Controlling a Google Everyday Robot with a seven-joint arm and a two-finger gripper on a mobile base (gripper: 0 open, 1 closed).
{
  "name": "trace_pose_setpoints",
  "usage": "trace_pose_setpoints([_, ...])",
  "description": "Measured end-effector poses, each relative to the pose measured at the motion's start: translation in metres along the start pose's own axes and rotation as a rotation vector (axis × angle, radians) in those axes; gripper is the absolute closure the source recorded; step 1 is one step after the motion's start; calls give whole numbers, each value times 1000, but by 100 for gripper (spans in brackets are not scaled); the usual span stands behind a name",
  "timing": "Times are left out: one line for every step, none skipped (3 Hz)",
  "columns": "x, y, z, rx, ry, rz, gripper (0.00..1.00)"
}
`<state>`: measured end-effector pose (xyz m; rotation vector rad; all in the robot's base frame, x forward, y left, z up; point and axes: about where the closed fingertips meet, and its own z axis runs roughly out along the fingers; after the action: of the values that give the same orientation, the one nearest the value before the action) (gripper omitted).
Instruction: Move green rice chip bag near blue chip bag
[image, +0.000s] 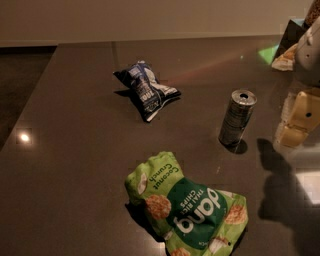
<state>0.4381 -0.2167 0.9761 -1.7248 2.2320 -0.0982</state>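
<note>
On the dark worktop (70, 170) we see the blue chip bag (147, 90) lying at eleven o'clock from the green rice chip bag (187, 210), well apart. A silver drink can (237, 118) stands at the green bag's one o'clock. The hand (299, 120) hangs at the can's three o'clock, and it is fully open.

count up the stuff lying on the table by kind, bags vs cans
bags: 2 (green rice chip bag, blue chip bag)
cans: 1 (silver can, standing upright)
total: 3
The gripper is at the right edge of the view, just right of the can, and is not touching any of the three.
</note>
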Motion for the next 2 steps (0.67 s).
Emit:
trace_pose_setpoints([0,0,0,0,0,0,0])
trace_pose_setpoints([-9,9,-6,-25,-29,-35,0])
